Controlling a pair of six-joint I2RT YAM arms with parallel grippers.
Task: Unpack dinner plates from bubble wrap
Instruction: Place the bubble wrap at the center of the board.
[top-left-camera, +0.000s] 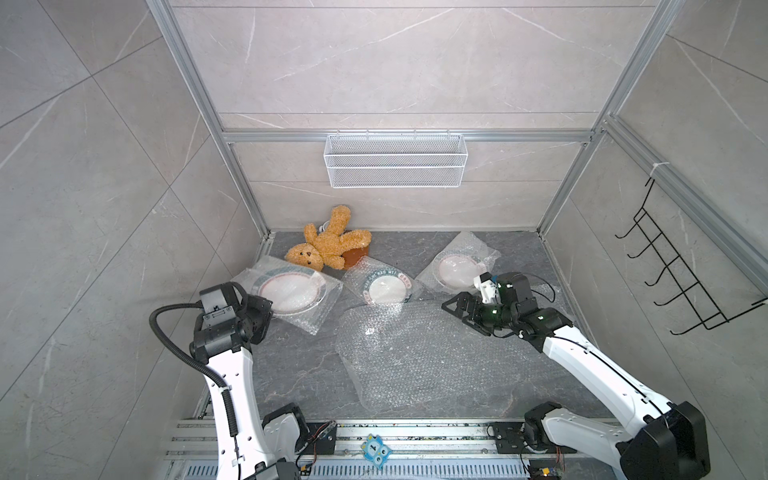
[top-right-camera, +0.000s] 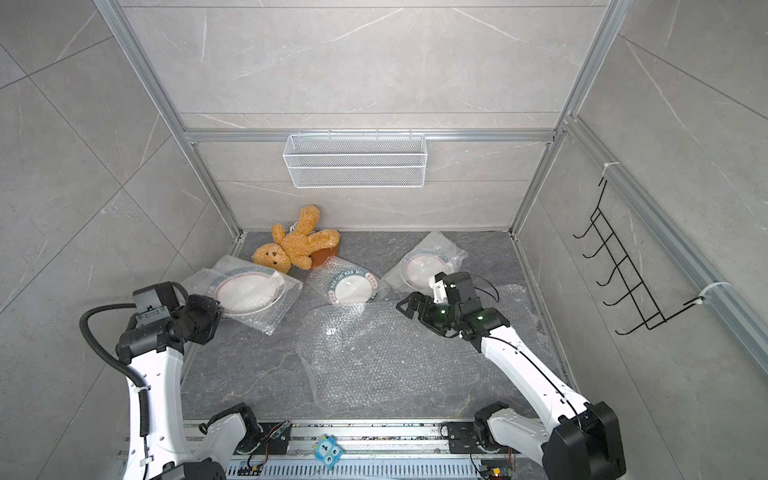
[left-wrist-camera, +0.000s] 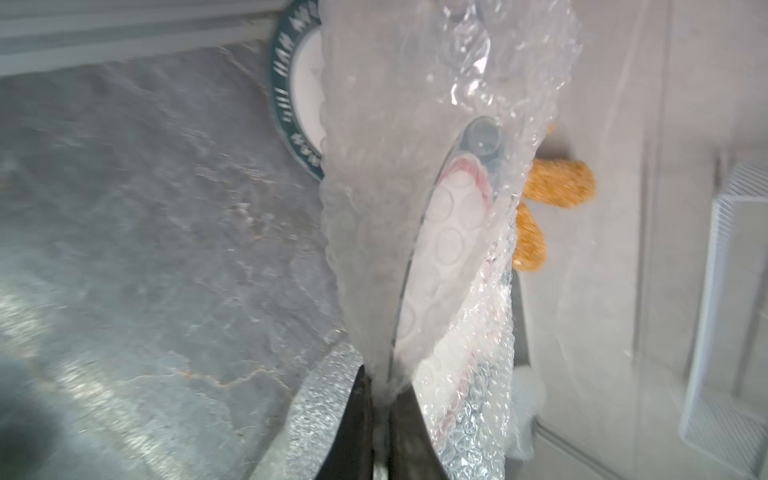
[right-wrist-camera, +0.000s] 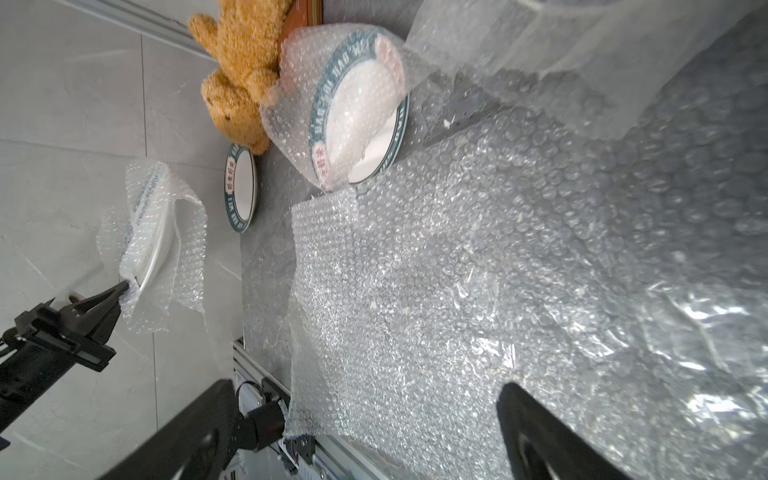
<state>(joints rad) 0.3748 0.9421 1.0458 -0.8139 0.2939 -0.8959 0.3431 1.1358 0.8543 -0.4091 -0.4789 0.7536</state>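
My left gripper (left-wrist-camera: 384, 382) is shut on the edge of a bubble wrap pouch (left-wrist-camera: 374, 174) with a dinner plate (left-wrist-camera: 449, 249) inside, lifted on edge. The right wrist view shows that grip from the side (right-wrist-camera: 124, 286). A bare plate (right-wrist-camera: 241, 187) lies behind it, by the left wall. In the middle, a plate (top-left-camera: 386, 289) sticks halfway out of its wrap. A third wrapped plate (top-left-camera: 455, 270) lies at the back right. My right gripper (top-left-camera: 457, 316) is open, low over a flat empty sheet of bubble wrap (top-left-camera: 415, 357), holding nothing.
A brown teddy bear (top-left-camera: 328, 245) lies on a brown slab (top-left-camera: 357, 255) at the back left. A white wire basket (top-left-camera: 395, 160) hangs on the back wall, and a black hook rack (top-left-camera: 681, 282) on the right wall. A metal rail (top-left-camera: 415, 432) runs along the front.
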